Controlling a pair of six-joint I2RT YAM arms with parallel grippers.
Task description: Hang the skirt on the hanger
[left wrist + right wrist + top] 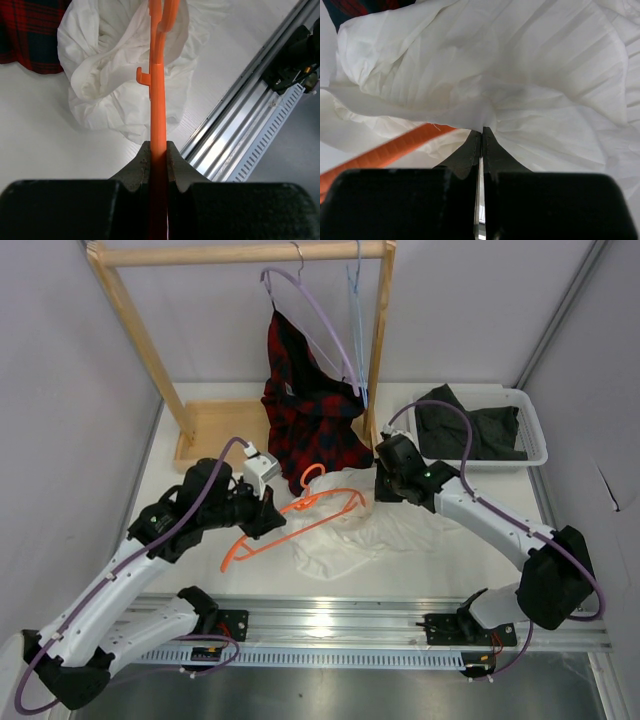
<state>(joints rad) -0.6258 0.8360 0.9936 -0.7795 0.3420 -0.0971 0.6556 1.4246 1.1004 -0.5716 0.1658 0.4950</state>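
Note:
The white skirt [350, 535] lies crumpled on the table centre; it also shows in the left wrist view [105, 85] and fills the right wrist view [530, 75]. The orange hanger [300, 508] lies across it, hook toward the plaid garment. My left gripper [268, 512] is shut on the hanger's bar [158, 100], which runs straight out from between the jaws. My right gripper [377, 492] is shut on a pinched fold of the skirt at its waist opening, with the orange hanger [390, 147] passing just left of the jaws.
A red-and-black plaid garment [310, 410] hangs on a lilac hanger [325, 320] from the wooden rack [240, 252], beside a pale blue wire hanger [355, 300]. A white tray [535, 435] with dark cloth [465, 430] sits back right. A metal rail [400, 615] runs along the near edge.

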